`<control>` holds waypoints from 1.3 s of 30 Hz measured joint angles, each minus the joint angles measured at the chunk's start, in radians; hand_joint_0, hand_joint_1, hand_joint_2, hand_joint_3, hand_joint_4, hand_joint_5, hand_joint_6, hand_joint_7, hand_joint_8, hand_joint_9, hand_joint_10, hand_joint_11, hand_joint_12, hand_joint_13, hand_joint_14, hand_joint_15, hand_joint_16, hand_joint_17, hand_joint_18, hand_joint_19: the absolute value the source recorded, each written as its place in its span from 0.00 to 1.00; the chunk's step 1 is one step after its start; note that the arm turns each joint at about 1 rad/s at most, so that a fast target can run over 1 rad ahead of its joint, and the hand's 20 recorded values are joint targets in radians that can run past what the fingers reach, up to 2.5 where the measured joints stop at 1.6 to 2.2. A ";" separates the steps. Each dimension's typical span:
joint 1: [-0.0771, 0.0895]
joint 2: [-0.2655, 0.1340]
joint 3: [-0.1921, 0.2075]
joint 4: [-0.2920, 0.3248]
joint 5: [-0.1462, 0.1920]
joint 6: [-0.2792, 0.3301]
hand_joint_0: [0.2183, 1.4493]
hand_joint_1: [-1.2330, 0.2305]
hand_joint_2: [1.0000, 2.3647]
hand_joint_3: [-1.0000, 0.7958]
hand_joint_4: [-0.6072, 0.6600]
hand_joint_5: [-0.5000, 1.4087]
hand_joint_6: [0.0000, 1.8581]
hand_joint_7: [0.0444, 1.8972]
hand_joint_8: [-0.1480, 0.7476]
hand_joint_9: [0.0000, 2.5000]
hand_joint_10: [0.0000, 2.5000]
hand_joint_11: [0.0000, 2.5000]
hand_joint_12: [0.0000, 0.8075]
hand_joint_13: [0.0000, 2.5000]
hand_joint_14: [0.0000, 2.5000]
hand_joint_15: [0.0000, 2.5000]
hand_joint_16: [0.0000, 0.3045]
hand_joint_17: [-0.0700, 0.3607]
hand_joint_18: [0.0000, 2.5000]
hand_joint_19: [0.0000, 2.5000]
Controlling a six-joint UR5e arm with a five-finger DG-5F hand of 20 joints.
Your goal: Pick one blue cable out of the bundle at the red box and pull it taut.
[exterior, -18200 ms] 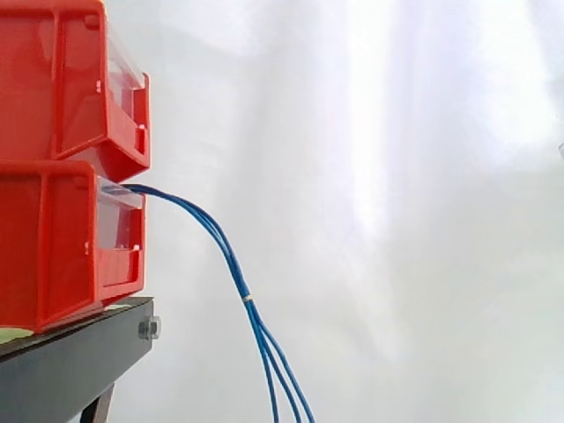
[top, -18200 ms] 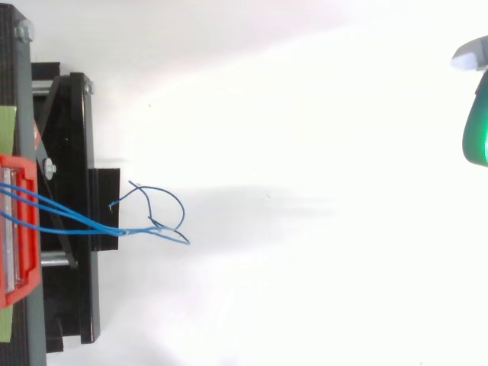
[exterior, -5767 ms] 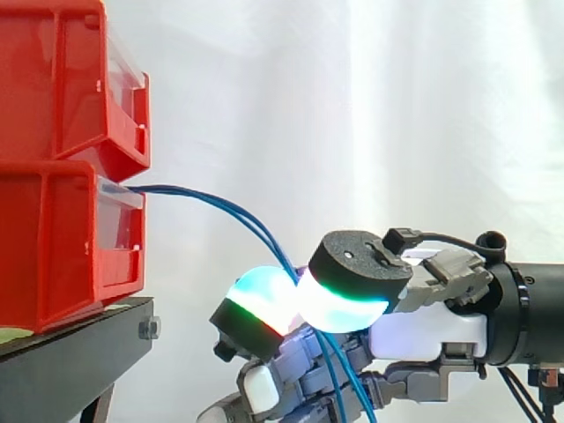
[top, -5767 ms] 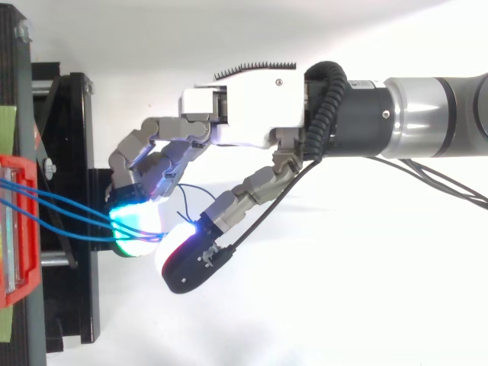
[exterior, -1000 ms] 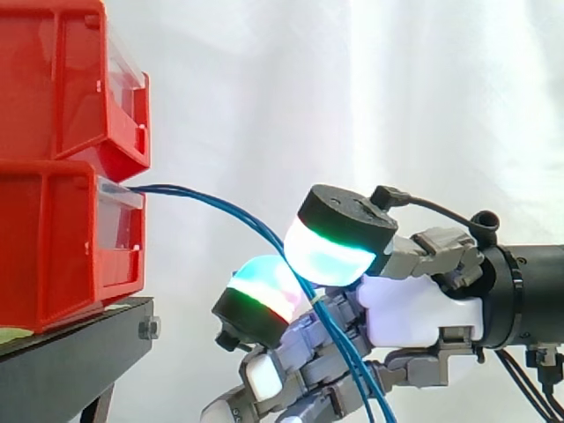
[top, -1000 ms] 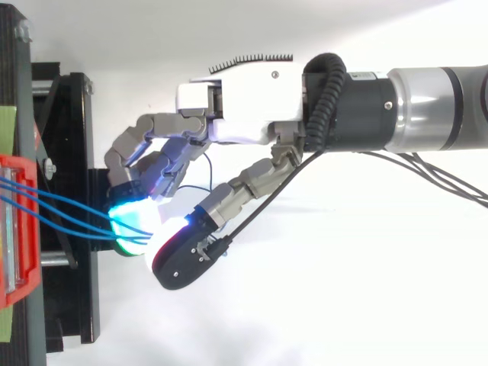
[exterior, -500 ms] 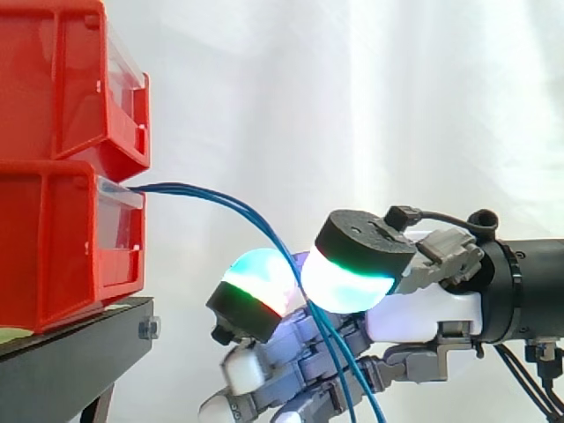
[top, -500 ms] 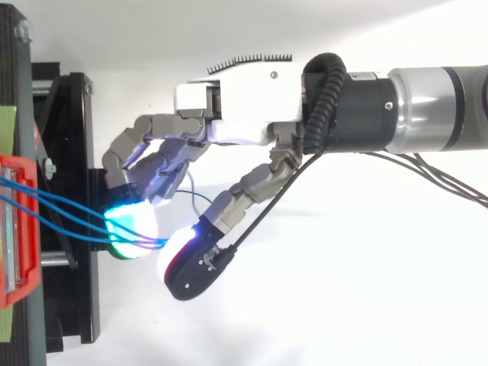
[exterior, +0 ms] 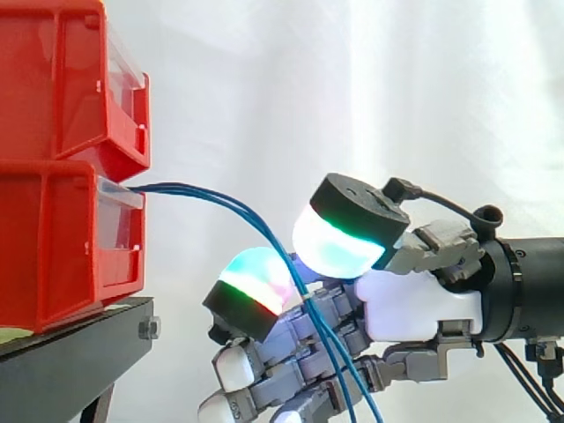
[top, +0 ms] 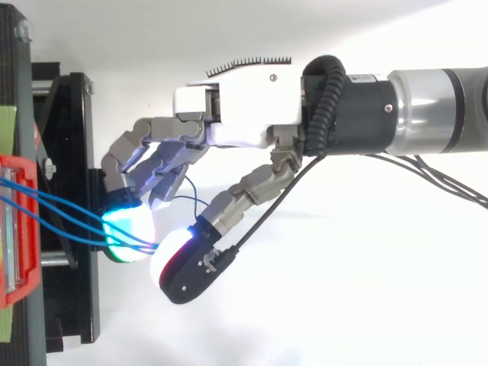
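Hand [exterior: 423, 308], side-on, curls thumb and fingers round the blue cables [exterior: 220, 204] sagging rightward from the lower red box [exterior: 53, 238]. From above, its pads [top: 122, 235] pinch several strands together right of the box; a pull may tauten the whole bundle, not one.

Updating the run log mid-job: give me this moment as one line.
phase: grasp | hand: pads pinch blue cables | cables: arc from lower red box, slack | single cable isolated: cannot tell
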 measured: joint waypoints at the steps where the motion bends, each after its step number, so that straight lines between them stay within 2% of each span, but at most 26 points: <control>1: 0.000 0.000 0.000 0.000 0.000 0.000 0.32 0.28 0.00 0.28 0.52 0.16 0.45 0.54 0.51 0.28 0.01 0.23 0.48 0.23 0.00 0.09 0.17 0.44 0.27 0.16; 3: 0.000 0.000 0.000 0.000 0.000 0.000 0.33 0.29 0.00 0.30 0.52 0.16 0.45 0.54 0.52 0.29 0.01 0.22 0.48 0.24 0.00 0.10 0.17 0.44 0.27 0.16; 8: 0.000 0.000 0.000 0.000 0.000 -0.001 0.35 0.27 0.01 0.43 0.42 0.16 0.46 0.60 0.51 0.30 0.00 0.23 0.48 0.25 0.00 0.10 0.17 0.43 0.28 0.16; 10: 0.000 0.000 0.000 0.000 0.000 -0.001 0.36 0.26 0.01 0.44 0.41 0.16 0.47 0.60 0.52 0.30 0.01 0.23 0.49 0.25 0.00 0.10 0.17 0.43 0.28 0.16; 20: 0.000 0.000 0.001 0.000 0.000 0.000 0.42 0.23 0.01 0.36 0.42 0.15 0.46 0.52 0.50 0.29 0.01 0.23 0.48 0.25 0.00 0.09 0.17 0.43 0.28 0.15; 27: -0.001 0.000 0.001 -0.002 -0.002 0.001 0.46 0.22 0.01 0.33 0.43 0.15 0.46 0.52 0.49 0.29 0.01 0.24 0.47 0.25 0.00 0.10 0.17 0.43 0.28 0.14; 32: -0.002 0.000 0.001 -0.003 -0.003 0.003 0.49 0.21 0.00 0.28 0.38 0.13 0.45 0.50 0.43 0.27 0.00 0.24 0.46 0.24 0.00 0.09 0.16 0.42 0.28 0.13; 39: -0.002 0.000 0.005 -0.003 -0.003 0.004 0.40 0.18 0.00 0.28 0.38 0.13 0.44 0.49 0.42 0.25 0.01 0.25 0.46 0.23 0.00 0.09 0.17 0.43 0.28 0.13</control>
